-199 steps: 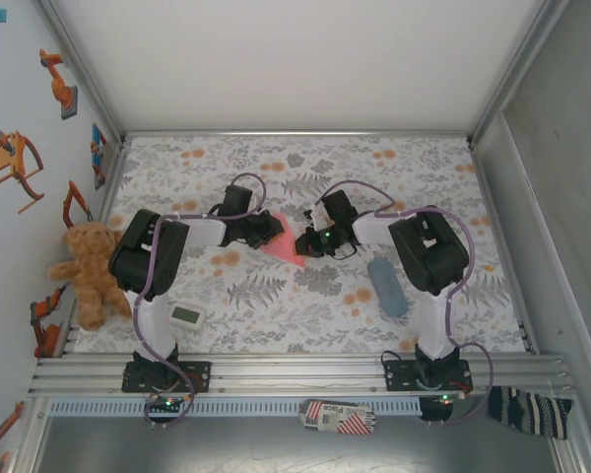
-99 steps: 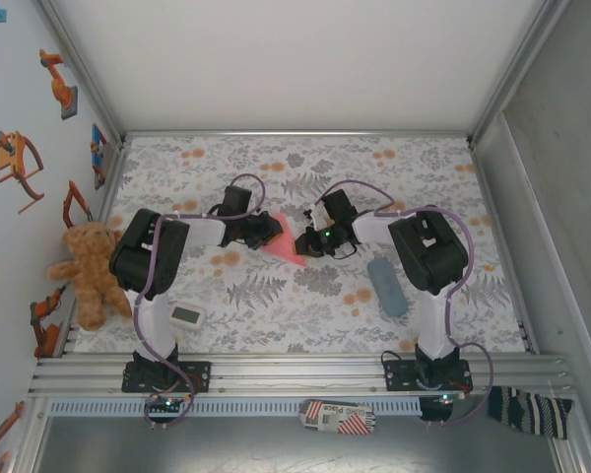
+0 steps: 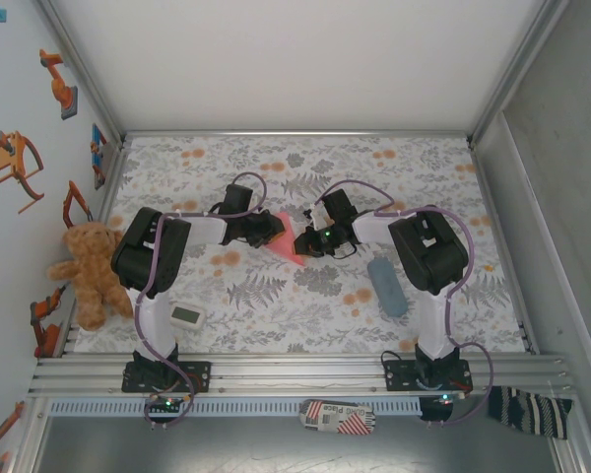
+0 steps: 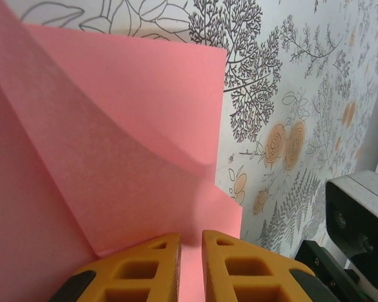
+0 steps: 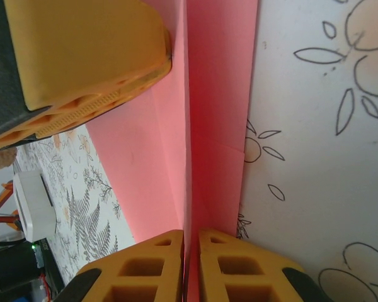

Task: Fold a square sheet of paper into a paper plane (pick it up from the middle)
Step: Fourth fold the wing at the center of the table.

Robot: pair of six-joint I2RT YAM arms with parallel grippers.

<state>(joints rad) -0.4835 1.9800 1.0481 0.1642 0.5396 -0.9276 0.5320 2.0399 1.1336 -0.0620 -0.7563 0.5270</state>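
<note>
1. The left gripper is clenched on the pink paper. Its two orange fingers stand almost together, with a thin edge of sheet running in between them. Ahead of the fingertips the sheet fans out in two overlapping layers, the upper one curling off the floral table cover.
2. The right gripper is also clamped on the paper. The centre crease runs straight out from between its fingertips, with one flap lying on each side of that line. A finger of the left gripper presses the far flap, up and to the left of the right fingertips.
3. Change over the last second, from above: the pink shape between the two grippers is about the same wedge as before. It now reads as no narrower, and the right gripper has edged no closer to the left one.
4. We take the flaps on each side of the centre crease to mean this is a middle fold, not a finished dart.
5. Risk, as we judge it: the curled upper layer may crease crooked if the pinch slips.
</note>
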